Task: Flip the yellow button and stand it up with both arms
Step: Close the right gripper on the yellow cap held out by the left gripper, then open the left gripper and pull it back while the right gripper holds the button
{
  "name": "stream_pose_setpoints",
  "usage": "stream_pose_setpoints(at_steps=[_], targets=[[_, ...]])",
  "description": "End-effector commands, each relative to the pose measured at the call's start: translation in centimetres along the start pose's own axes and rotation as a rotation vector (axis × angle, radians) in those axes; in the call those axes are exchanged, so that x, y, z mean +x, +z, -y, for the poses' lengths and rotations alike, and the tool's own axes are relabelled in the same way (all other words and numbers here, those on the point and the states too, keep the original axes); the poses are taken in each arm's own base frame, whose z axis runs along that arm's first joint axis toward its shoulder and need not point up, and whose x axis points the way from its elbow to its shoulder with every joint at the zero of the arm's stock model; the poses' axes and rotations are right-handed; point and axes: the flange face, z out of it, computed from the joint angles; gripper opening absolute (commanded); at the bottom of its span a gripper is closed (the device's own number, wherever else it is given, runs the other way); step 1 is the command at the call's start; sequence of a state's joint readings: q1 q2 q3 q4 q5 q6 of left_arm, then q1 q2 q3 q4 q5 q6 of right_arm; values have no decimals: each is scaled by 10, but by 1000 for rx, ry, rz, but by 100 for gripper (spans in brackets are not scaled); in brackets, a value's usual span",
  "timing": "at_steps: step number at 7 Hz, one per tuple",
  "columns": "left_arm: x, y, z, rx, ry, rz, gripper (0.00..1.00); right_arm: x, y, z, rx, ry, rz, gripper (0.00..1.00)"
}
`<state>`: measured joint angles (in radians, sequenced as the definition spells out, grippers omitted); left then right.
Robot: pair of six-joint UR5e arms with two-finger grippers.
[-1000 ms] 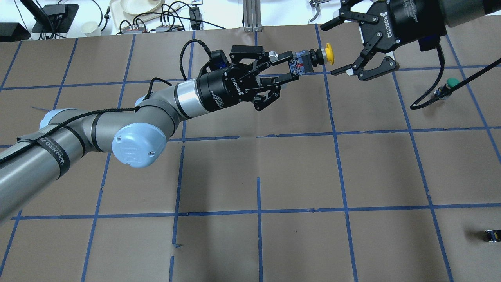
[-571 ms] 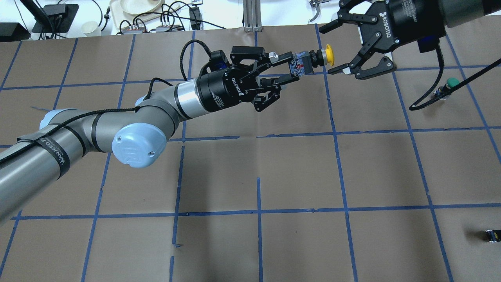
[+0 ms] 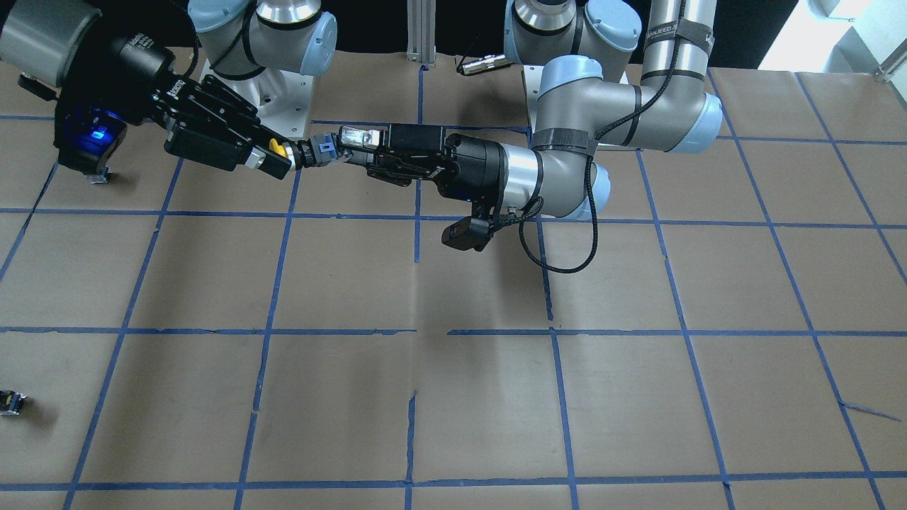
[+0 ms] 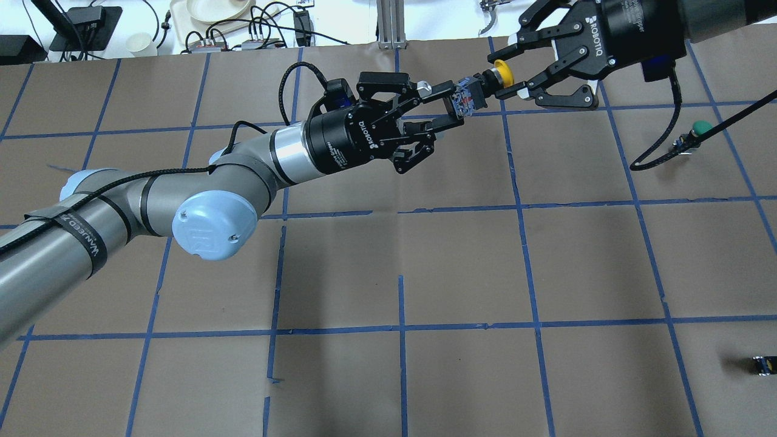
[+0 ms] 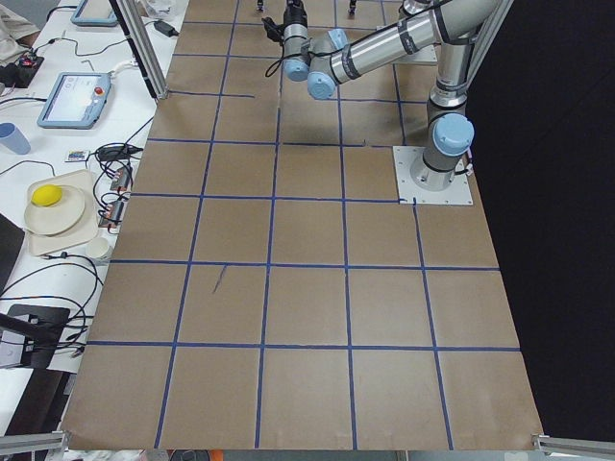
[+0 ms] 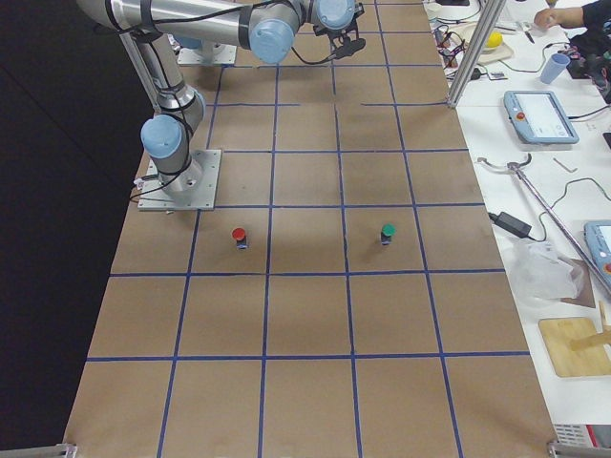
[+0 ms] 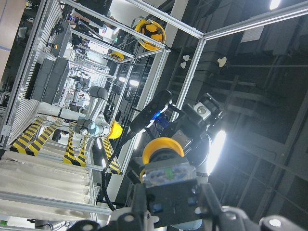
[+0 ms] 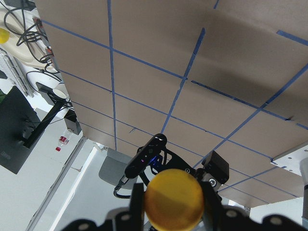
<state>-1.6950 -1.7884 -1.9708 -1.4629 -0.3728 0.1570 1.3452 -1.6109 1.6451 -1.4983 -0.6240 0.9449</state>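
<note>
Yellow button [image 4: 482, 90]: held level in the air over the far middle of the table [image 4: 461, 267], cap pointing right.
Left gripper [image 4: 458, 106]: clamped on its grey body.
Right gripper [image 4: 505, 76]: fingers narrowed either side of the cap, seemingly pressing it; contact hard to confirm.

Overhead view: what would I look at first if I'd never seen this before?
Probably the small push-button with the round yellow cap, held up in the air near the top middle by the silver-grey left arm's black hand, which is shut on its body. The right arm's black hand reaches in from the top right with a finger on each side of the cap.
</note>
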Motion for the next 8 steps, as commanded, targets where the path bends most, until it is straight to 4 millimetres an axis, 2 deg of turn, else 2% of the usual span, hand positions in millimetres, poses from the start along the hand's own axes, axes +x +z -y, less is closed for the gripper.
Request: stream_pose_setpoints(at_steps=[1, 2, 4, 5, 6, 7, 8], targets=[[1, 0, 0, -1, 1, 0, 41, 0, 0, 1, -1, 1, 0, 39], [2, 0, 0, -3, -26, 0, 99, -1, -1, 1, 1, 0, 1, 39], [10, -1, 0, -3, -62, -5, 100, -2, -5, 3, 13, 2, 3, 39], [22, 4, -2, -15, -38, 24, 100, -3, -6, 4, 18, -1, 3, 38], [40, 8, 4, -28, -36, 149, 100, -4, -13, 3, 82, -49, -19, 38], [76, 6, 14, -7, 2, 363, 100, -5, -20, 1, 128, -151, -42, 38], [110, 13, 17, 26, 27, 524, 100, -2, -23, 5, 190, -275, -100, 38]])
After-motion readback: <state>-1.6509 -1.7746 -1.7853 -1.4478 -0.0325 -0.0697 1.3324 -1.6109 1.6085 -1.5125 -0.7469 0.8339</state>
